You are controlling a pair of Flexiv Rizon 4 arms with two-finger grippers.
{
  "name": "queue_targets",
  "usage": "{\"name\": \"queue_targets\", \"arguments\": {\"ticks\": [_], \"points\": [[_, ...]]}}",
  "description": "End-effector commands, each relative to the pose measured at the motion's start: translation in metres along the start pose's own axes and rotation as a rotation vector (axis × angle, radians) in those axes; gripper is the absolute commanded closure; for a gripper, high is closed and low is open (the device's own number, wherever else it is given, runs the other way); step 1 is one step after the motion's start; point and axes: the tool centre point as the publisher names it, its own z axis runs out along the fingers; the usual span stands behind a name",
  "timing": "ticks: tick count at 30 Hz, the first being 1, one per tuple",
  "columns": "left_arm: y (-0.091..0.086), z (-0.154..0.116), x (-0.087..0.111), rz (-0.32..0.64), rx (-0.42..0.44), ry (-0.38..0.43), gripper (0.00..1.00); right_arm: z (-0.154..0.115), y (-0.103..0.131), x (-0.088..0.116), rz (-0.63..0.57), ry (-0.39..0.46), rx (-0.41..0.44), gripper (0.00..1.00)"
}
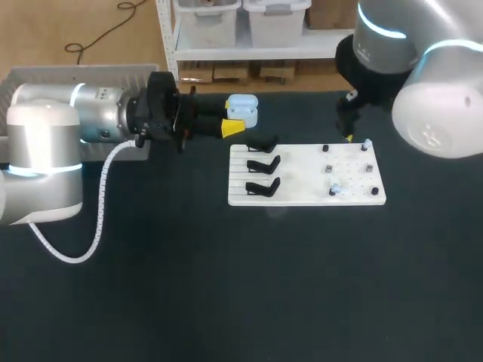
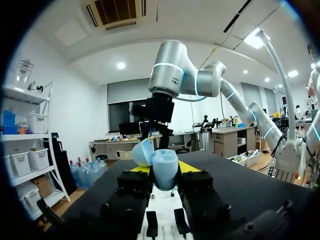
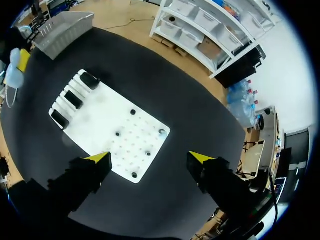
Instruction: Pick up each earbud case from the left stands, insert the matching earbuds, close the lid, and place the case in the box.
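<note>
1. Left claw (image 2: 163,169) is pictured clenched on a pale blue earbud case (image 1: 243,111), gripped from both sides and held in the air above the far-left corner of the white board (image 1: 302,177).
2. The case's lid (image 2: 142,152) is seen swung open and tipped to one side, with the hollow of the case facing up.
3. Three black stands (image 1: 262,164) are shown in a row on the left part of the board, and none of them appears to carry a case.
4. Right claw (image 3: 150,159) is shown released, its yellow tips well apart with nothing between them, hovering above the board's right end.
5. What appears to be a pale earbud (image 1: 366,143) is seen seated on a peg at the far-right corner of the board, near the right claw.
6. The step in hand is judged to be the filling of the case: pick-up looks done, while insertion, closing and boxing are not yet done.
7. The next move is judged to call for the right claw to be lowered squarely over the earbud, closed on it gently, and carried to the open case while the left claw holds the case level.
8. A grey basket (image 1: 75,73), taken to be the box, stands at the bench (image 1: 189,286) far-left corner, behind the left arm.
</note>
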Motion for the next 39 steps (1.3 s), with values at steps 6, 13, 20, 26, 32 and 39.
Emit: {"name": "queue_targets", "arguments": {"ticks": [6,13,20,26,32,39], "points": [[0.001,0.0,0.001,0.001,0.002,-0.001,1.0,0.031,-0.011,0.0,-0.026,0.057,-0.007,0.0],[0.001,0.0,0.001,0.001,0.002,-0.001,1.0,0.048,-0.024,-0.004,-0.052,0.076,-0.025,0.11],[0.001,0.0,0.001,0.001,0.002,-0.001,1.0,0.063,-0.03,-0.006,-0.068,0.082,-0.048,0.45],[0.001,0.0,0.001,0.001,0.002,-0.001,1.0,0.078,-0.027,-0.006,-0.07,0.09,-0.068,0.43],[0.001,0.0,0.001,0.001,0.002,-0.001,1.0,0.085,-0.026,-0.006,-0.068,0.095,-0.075,0.48],[0.001,0.0,0.001,0.001,0.002,-0.001,1.0,0.092,-0.025,-0.004,-0.064,0.103,-0.077,0.53]]}}
